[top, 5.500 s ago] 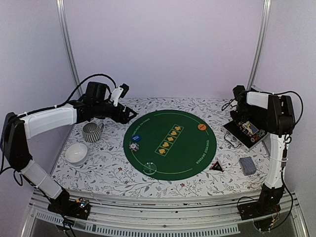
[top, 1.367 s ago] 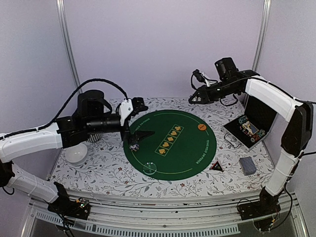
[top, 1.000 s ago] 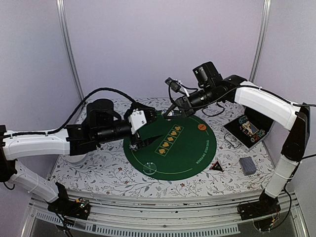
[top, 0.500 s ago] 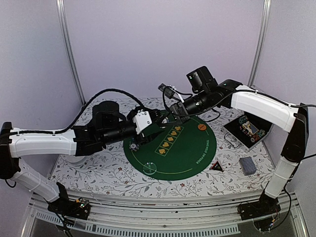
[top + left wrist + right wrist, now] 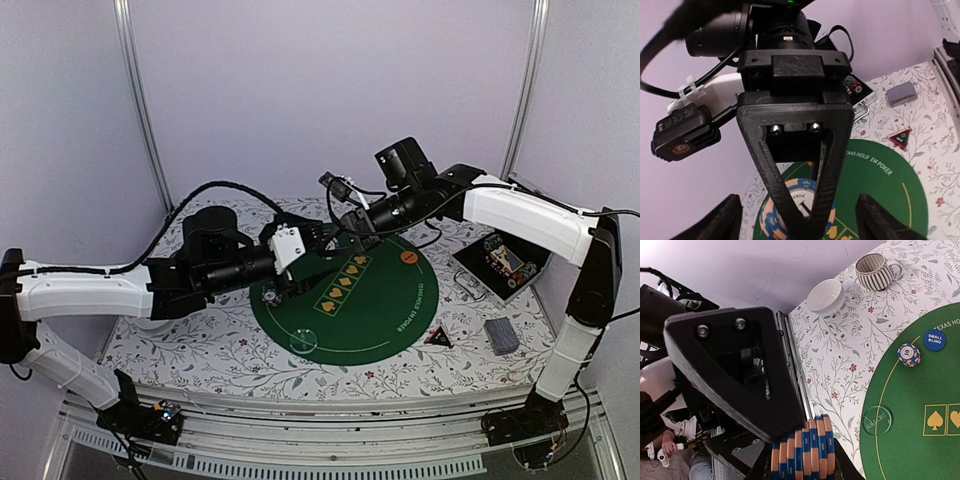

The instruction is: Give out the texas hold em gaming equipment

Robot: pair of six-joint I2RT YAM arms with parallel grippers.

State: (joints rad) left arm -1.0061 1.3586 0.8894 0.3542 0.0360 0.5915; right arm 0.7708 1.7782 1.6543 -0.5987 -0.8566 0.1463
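Above the green mat (image 5: 375, 300), my right gripper (image 5: 802, 460) is shut on the flat ends of a stack of several blue-and-peach poker chips (image 5: 805, 450). My left gripper (image 5: 322, 238) meets it there. It is open, its pads (image 5: 730, 220) on either side of the stack (image 5: 801, 196) with a small gap on each side. One right finger crosses the stack's face. A smaller chip stack (image 5: 909, 355), the blue button (image 5: 935, 340) and the orange button (image 5: 408, 257) lie on the mat. The grey-blue card deck (image 5: 501, 335) lies at the right.
A clear dealer disc (image 5: 877, 420) sits on the mat's near edge. The striped mug (image 5: 875, 271) and white bowl (image 5: 825, 296) stand left of the mat. An open case (image 5: 505, 262) and a black triangular marker (image 5: 438, 338) are at the right.
The right arm swung from the case to the mat's centre with the chip stack. The left arm rose from the mat to meet it, and its jaws narrowed around the stack.
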